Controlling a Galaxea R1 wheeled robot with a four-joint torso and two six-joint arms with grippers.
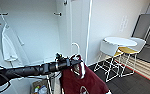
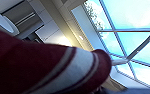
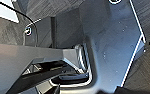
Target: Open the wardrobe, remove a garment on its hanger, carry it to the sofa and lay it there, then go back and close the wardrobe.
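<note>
One garment [image 1: 83,81] (dark red) is carried on one hanger [image 1: 76,47], clamped by the left claw [image 1: 74,61]; the arm is stretched level before the open wardrobe [image 1: 38,30].

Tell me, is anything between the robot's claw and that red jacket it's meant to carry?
Nothing visible: the left gripper is already at the hanger, and the garment hangs from it, outside the open wardrobe. The white table and chairs stand off to the right, apart from it.

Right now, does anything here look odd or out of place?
Only that the wardrobe stands open and the dark red jacket hangs outside it on its hanger at the left claw. Nothing looks spilled or damaged.
</note>
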